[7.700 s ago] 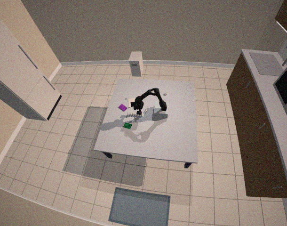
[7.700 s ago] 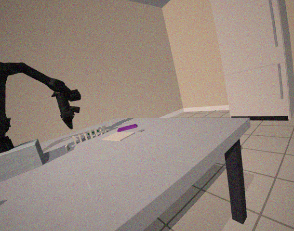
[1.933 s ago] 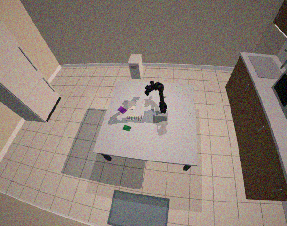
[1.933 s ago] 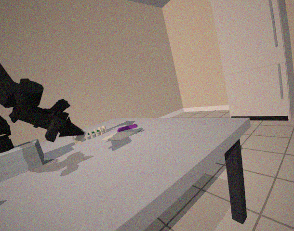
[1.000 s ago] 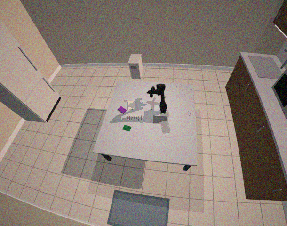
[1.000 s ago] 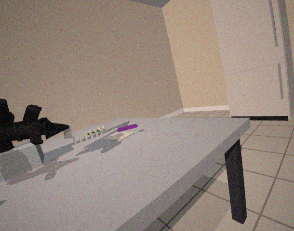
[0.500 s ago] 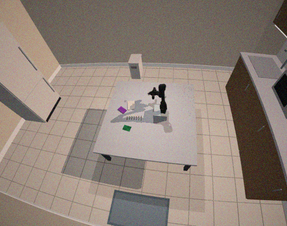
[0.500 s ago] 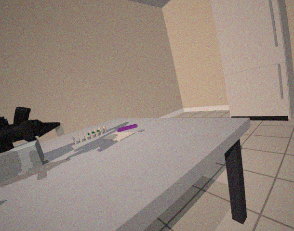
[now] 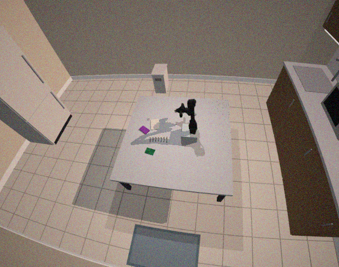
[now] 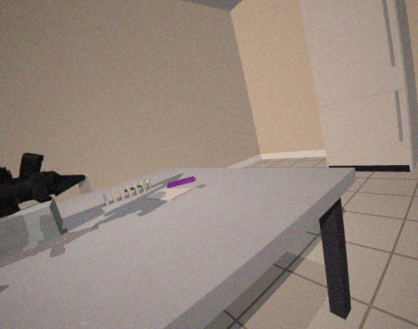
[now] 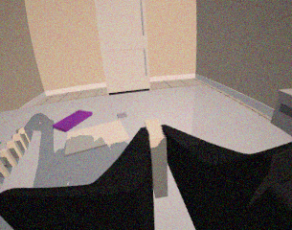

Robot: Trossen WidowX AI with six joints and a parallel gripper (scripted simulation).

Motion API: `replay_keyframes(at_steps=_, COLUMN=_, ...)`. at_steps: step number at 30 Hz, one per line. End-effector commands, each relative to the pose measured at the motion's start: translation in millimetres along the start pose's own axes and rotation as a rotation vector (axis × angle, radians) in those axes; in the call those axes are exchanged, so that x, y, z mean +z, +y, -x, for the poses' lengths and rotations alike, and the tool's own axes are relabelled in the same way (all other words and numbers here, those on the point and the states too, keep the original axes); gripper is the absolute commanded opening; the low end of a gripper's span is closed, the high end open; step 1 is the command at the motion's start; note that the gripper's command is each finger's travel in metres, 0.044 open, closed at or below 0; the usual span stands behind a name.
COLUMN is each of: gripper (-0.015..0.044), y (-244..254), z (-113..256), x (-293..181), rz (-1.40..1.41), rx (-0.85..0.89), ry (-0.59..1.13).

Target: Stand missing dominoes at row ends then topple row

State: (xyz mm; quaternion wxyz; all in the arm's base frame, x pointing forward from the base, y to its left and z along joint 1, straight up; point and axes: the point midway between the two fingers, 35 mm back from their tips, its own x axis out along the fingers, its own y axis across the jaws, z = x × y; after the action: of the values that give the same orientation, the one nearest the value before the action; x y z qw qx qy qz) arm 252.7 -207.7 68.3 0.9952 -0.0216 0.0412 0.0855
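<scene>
My gripper point(image 9: 175, 110) point(image 10: 84, 176) point(image 11: 153, 132) is shut on a cream domino point(image 10: 85, 186) point(image 11: 159, 163), which hangs below the fingertips in the exterior view and shows between the dark fingers in the wrist view. It is held above the table, off to one side of the row. The row of standing dominoes point(image 10: 113, 197) point(image 11: 11, 149) has several pieces, upright and evenly spaced. The row is at the left edge of the wrist view, partly cut off. The near end of the row is out of the wrist view.
A purple block point(image 9: 144, 129) point(image 10: 181, 182) point(image 11: 73, 121) and a flat cream piece point(image 9: 154, 123) point(image 10: 175, 192) point(image 11: 112, 131) lie off to the side of the row, near its far end. A green block point(image 9: 149, 151) lies beside the row. A grey box point(image 9: 189, 141) point(image 10: 11, 226) stands by the arm's base.
</scene>
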Motion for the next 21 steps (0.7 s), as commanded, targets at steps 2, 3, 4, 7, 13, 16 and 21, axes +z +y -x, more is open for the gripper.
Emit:
replay_keyframes(at_steps=2, gripper=0.0025, y=-0.8, z=-2.3, x=-10.4, rz=-0.019, rx=0.005, ry=0.003)
replay_keyframes(at_steps=3, gripper=0.0025, y=-1.3, z=-2.9, x=-13.0, rz=-0.020, rx=0.006, ry=0.004)
replay_keyframes(at_steps=4, gripper=0.0025, y=-1.7, z=-3.5, x=-15.5, rz=-0.021, rx=0.006, ry=0.005)
replay_keyframes(at_steps=7, gripper=0.0025, y=-2.9, z=-5.3, x=-23.3, rz=-0.025, rx=0.007, ry=0.007)
replay_keyframes(at_steps=13, gripper=0.0025, y=-4.2, z=-8.6, x=-39.4, rz=-0.032, rx=0.008, ry=0.011)
replay_keyframes(at_steps=16, gripper=0.0025, y=-4.4, z=-10.2, x=-47.7, rz=-0.036, rx=0.009, ry=0.013)
replay_keyframes(at_steps=21, gripper=0.0025, y=-3.1, z=-12.8, x=-62.9, rz=-0.045, rx=0.012, ry=0.020)
